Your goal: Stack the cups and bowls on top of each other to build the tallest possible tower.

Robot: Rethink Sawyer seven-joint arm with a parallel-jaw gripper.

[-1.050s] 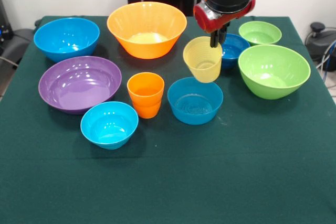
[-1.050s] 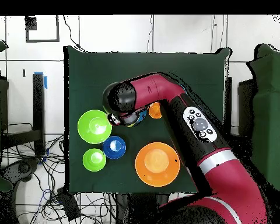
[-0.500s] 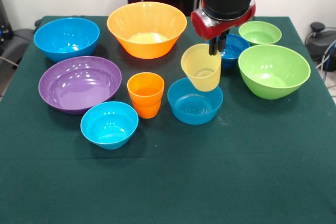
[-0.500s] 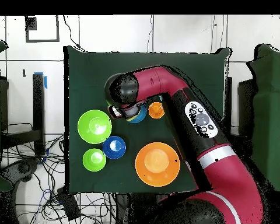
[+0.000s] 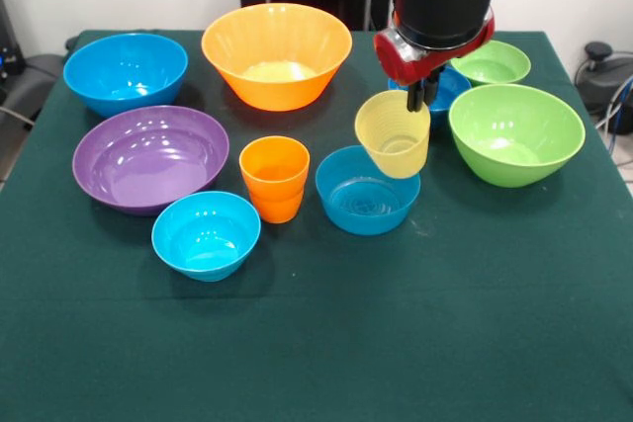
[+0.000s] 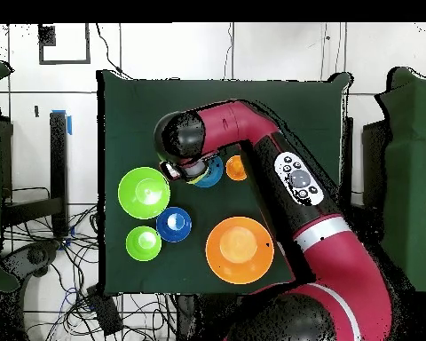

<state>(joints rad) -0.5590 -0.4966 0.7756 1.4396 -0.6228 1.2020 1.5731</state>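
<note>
The gripper (image 5: 418,98), pinching the translucent pale yellow plastic cup (image 5: 394,134) by its rim, is shifting it toward the near side of the table, tilted above the light blue bowl (image 5: 367,190); stacking seems imminent.

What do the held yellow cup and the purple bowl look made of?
Yellow cup: likely thin translucent plastic; its ribbed walls let light through. Purple bowl: probably opaque glossy plastic, with bright highlights across the inside.

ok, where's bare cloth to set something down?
Free: the wide near strip of table in front of the small light blue bowl. Crowded: around the gripper holding the yellow cup, between the orange cup and the large green bowl.
</note>
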